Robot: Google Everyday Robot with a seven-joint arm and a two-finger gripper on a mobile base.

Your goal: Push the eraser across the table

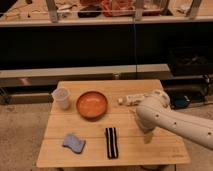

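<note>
The eraser [112,142] is a long black block with thin white stripes. It lies lengthwise near the front edge of the light-wood slatted table [90,156], at about the middle. My white arm [170,120] reaches in from the right over the table. My gripper [146,135] is at the arm's low end, well above the table top, a short way right of the eraser and apart from it. The arm covers most of the gripper.
An orange bowl [92,104] sits at the table's centre back, with a white cup [61,98] to its left. A blue-grey wavy sponge [74,143] lies front left. A white tube [131,100] lies back right, partly behind my arm. Dark shelving stands behind the table.
</note>
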